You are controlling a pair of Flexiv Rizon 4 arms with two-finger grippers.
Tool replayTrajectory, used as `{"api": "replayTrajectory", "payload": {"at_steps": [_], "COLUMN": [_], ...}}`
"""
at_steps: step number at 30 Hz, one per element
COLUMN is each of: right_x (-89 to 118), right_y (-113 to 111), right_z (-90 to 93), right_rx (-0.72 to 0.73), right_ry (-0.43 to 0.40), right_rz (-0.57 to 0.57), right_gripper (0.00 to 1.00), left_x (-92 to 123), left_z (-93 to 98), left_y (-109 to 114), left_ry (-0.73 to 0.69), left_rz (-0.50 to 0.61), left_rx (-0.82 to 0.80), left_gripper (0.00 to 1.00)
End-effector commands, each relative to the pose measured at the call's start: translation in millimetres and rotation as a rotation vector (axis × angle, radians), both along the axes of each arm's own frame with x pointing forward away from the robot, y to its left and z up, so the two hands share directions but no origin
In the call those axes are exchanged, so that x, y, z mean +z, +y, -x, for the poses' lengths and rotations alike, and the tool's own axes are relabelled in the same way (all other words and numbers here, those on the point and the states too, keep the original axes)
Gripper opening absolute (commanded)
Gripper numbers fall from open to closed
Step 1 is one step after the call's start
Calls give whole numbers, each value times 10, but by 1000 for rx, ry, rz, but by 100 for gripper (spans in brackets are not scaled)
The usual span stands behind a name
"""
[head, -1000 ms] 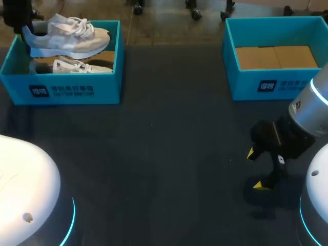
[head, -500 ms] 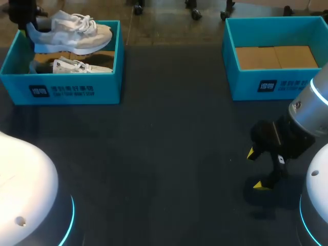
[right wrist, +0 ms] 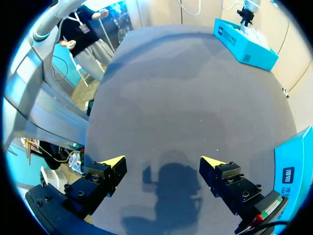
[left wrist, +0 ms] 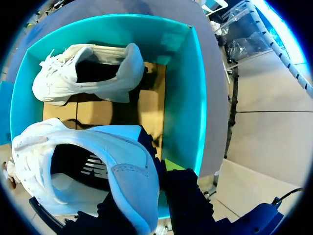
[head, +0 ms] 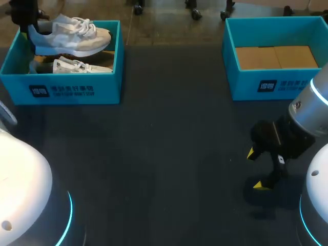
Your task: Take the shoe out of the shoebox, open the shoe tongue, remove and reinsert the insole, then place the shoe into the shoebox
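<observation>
1. The left hand (head: 25, 25) pinches the shoe (head: 72, 37) by its heel collar, just above the left box (head: 61, 88); a second shoe (head: 77, 66) lies inside.
2. The shoe looks light and soft-sided, so the stiffer heel seems the surest hold.
3. The right hand (head: 257, 169) hangs wide open and empty, well right of that box.

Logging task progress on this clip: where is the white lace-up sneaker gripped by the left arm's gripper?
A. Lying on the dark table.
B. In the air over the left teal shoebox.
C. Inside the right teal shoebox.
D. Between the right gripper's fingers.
B: the left gripper holds the white lace-up sneaker by its heel above the left teal shoebox, where a second white sneaker lies inside.
</observation>
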State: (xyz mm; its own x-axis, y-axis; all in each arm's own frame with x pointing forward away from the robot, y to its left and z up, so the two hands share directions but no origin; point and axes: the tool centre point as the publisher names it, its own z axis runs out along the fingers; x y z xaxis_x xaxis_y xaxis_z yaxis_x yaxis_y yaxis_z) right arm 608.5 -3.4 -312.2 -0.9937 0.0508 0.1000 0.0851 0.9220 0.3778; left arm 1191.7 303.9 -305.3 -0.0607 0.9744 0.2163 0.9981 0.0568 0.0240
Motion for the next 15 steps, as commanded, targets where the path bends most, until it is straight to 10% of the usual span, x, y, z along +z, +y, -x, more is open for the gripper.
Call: {"api": "replayTrajectory", "payload": {"at_steps": [1,15], "right_x": [-7,-7], "right_y": [0,0], "right_z": [4,4], "right_rx": [1,1], "right_ry": [-1,-1], "right_rz": [0,0], "right_gripper": [100,100], "left_x": [-28,-102], "left_z": [-45,-132], "left_y": [-1,-64], "left_ry": [4,-27], "left_rz": [-6,2], "left_rx": [-3,3], "left_gripper": [0,0]}}
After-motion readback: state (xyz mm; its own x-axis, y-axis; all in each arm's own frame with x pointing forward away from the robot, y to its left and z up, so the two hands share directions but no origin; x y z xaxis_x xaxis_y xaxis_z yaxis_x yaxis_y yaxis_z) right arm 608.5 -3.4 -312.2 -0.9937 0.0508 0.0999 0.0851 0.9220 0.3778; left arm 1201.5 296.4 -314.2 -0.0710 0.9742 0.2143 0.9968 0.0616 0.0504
